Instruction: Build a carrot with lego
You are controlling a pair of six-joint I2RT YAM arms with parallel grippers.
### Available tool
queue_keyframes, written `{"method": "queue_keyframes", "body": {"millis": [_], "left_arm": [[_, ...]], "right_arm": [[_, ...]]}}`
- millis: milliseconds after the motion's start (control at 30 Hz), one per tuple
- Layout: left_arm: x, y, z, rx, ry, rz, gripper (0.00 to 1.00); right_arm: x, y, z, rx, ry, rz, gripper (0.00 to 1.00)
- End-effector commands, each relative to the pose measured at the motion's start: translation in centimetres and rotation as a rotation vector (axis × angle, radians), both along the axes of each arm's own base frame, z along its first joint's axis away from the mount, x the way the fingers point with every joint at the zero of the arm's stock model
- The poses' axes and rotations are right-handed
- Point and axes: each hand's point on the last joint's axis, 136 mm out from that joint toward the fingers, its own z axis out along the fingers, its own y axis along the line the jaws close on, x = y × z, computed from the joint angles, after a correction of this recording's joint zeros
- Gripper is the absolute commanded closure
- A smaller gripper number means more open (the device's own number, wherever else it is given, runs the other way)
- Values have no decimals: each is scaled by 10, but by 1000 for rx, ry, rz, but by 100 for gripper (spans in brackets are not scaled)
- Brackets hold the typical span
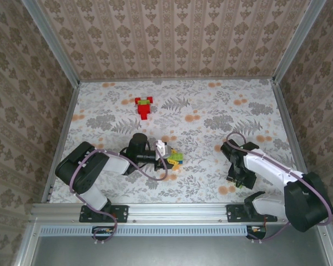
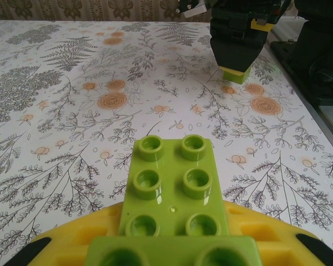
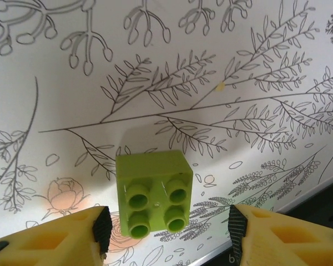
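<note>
Closing on an oblong green brick (image 2: 175,183), the left gripper (image 1: 168,157) holds its lego low over the flowered table (image 1: 211,100) near the middle, as we see from above; its wrist view shows the brick lying studs-up between the yellow fingers (image 2: 72,249), with a second green brick (image 2: 172,254) stacked on its near end; farther back, well apart, a small cluster of red bricks (image 1: 145,109) with one green piece (image 1: 147,101) rests on the table; to the right, we find the right gripper (image 3: 169,230) with its fingers (image 3: 55,241) spread, astride a square green brick (image 3: 154,194) that lies studs-up on the table, a gap showing on either side of it
</note>
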Motion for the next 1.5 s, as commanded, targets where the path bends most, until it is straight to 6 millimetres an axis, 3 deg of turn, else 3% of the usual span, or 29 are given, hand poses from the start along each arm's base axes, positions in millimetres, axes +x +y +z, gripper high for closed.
{"method": "queue_keyframes", "body": {"millis": [0, 500, 967, 1133, 1200, 1467], "left_arm": [[3, 1, -6, 25, 11, 8, 67], [5, 2, -7, 36, 7, 22, 67], [5, 4, -6, 44, 4, 31, 67], [6, 5, -7, 53, 5, 38, 67], [7, 5, -6, 53, 3, 39, 67], [9, 5, -12, 62, 13, 44, 67]], "right_arm": [[1, -5, 7, -47, 0, -12, 43], [5, 0, 6, -39, 2, 3, 56], [15, 6, 6, -32, -13, 17, 36], [25, 50, 5, 126, -122, -35, 33], [27, 58, 8, 140, -166, -67, 33], [17, 40, 13, 91, -339, -238, 34]]}}
